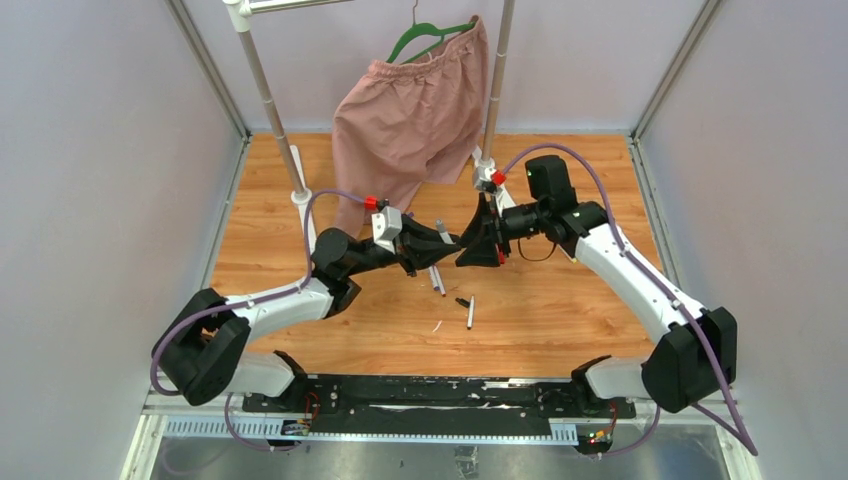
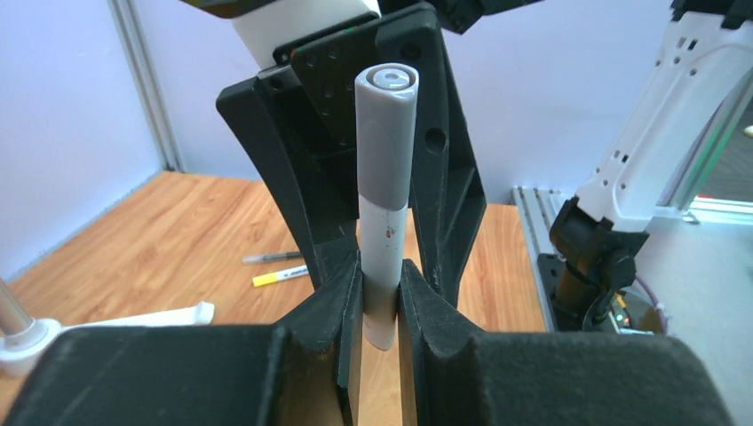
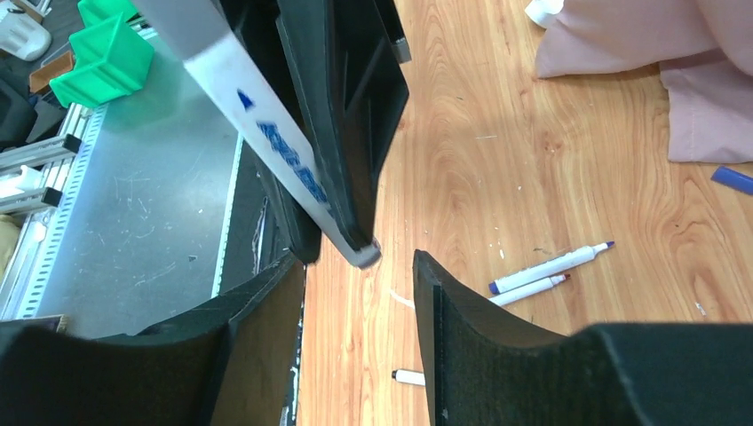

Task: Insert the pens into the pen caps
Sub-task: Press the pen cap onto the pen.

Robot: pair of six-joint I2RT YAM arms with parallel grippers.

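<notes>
My left gripper (image 2: 382, 284) is shut on a white pen (image 2: 384, 253) that stands upright with a grey cap (image 2: 387, 133) on its top end. In the top view the left gripper (image 1: 437, 240) holds it above the table's middle, facing my right gripper (image 1: 470, 246). The right gripper (image 3: 360, 275) is open and empty. The uncapped end of the held pen (image 3: 360, 256) sits just ahead of its jaw gap, untouched. A blue-tipped pen (image 3: 550, 266) and a red-tipped pen (image 3: 530, 290) lie on the table, with another white pen (image 3: 408, 377) nearer.
Pink shorts (image 1: 415, 110) hang on a green hanger from a white rack (image 1: 265, 90) at the back. Loose pens (image 1: 437, 280) and a black cap (image 1: 462, 300) lie mid-table. A yellow pen (image 2: 280, 276) and a dark pen (image 2: 273, 257) lie further off. A blue cap (image 3: 733, 179) lies near the shorts.
</notes>
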